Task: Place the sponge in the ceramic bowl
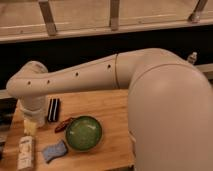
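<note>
Arm (80,77) fills most of the frame. The big cream shoulder section takes up the right and lower right. The forearm runs from center out to the left edge, sloping slightly down, with an elbow bend at the left. From there the wrist turns straight down over the left end of the wooden table (112,110).

Gripper (31,125) hangs below the wrist at lower left, well above the table's left edge. It's part open but mostly hidden by the wrist, so can't tell whether it holds anything.

Ceramic bowl (83,133), green glazed, sits at lower center of the table with nothing in it. Sponge (54,151), blue-grey face up, lies flat on the table just left of and below the bowl, near it but outside it. It's right of the gripper.

- White bottle (26,152): lies at the lower left corner, left of the sponge.
- Black rectangular block (53,109): just right of the wrist.
- Small reddish-brown item (63,125): between block and bowl, close to the bowl's upper-left rim.
</note>
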`<state>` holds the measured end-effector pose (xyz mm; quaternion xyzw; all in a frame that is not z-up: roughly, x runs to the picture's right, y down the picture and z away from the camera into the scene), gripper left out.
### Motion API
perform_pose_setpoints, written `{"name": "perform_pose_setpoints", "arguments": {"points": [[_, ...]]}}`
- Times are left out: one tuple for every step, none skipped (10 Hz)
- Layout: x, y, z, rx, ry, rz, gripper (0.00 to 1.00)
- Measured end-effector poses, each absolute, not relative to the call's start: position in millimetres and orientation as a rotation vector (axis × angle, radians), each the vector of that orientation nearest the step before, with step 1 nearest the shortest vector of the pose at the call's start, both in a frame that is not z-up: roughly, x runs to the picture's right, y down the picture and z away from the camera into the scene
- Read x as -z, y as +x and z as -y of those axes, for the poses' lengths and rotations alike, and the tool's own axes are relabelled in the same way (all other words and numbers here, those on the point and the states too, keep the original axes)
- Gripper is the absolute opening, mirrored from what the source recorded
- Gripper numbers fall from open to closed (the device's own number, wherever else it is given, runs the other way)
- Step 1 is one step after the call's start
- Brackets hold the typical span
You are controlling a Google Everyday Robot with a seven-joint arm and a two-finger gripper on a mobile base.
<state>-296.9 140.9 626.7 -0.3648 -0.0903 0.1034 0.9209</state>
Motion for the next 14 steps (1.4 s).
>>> {"name": "perform_pose_setpoints", "arguments": {"points": [[-632, -299, -141, -0.181, -0.756, 0.192, 0.65], [-640, -298, -147, -0.168, -0.766, 0.187, 0.65], [-645, -294, -159, -0.174, -0.773, 0.183, 0.65], [-648, -287, -173, -0.184, -0.772, 0.192, 0.65], [-649, -282, -187, -0.194, -0.770, 0.216, 0.65], [-650, -279, -199, -0.201, -0.767, 0.239, 0.65], [-650, -282, -206, -0.206, -0.763, 0.266, 0.65], [-650, -284, -212, -0.212, -0.755, 0.292, 0.65], [-650, -284, -215, -0.216, -0.749, 0.307, 0.65], [-650, -283, -215, -0.219, -0.747, 0.310, 0.65], [-650, -284, -216, -0.216, -0.748, 0.311, 0.65], [-649, -284, -216, -0.215, -0.748, 0.310, 0.65], [-651, -284, -215, -0.215, -0.752, 0.301, 0.65], [-653, -286, -217, -0.178, -0.771, 0.287, 0.65]]}}
